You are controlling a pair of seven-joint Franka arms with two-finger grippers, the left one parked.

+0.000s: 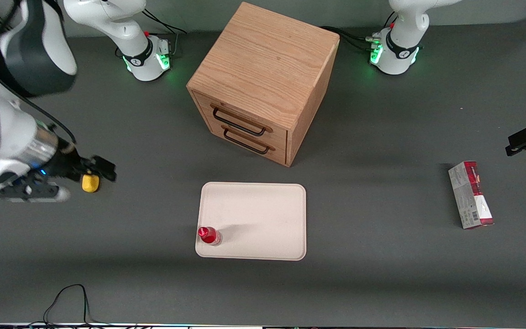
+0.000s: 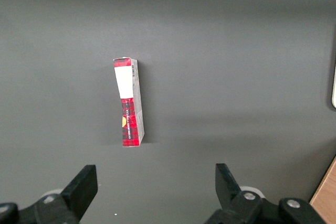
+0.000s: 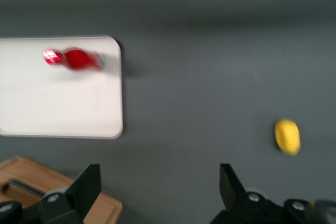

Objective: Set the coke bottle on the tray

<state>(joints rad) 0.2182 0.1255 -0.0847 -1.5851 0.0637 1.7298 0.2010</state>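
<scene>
The coke bottle (image 1: 209, 236), small with a red cap and red label, stands upright on the cream-white tray (image 1: 263, 214), in the tray's near corner toward the working arm's end. It also shows in the right wrist view (image 3: 73, 59) on the tray (image 3: 63, 108). My right gripper (image 1: 103, 169) is open and empty, raised above the table well away from the tray toward the working arm's end, just beside the small yellow lump (image 1: 90, 183). In the right wrist view the gripper (image 3: 157, 187) holds nothing between its spread fingers.
The wooden two-drawer cabinet (image 1: 263, 82) stands farther from the front camera than the tray. A red-and-grey carton (image 1: 470, 195) lies toward the parked arm's end and shows in the left wrist view (image 2: 129, 102). A black cable (image 1: 66, 301) loops at the near table edge.
</scene>
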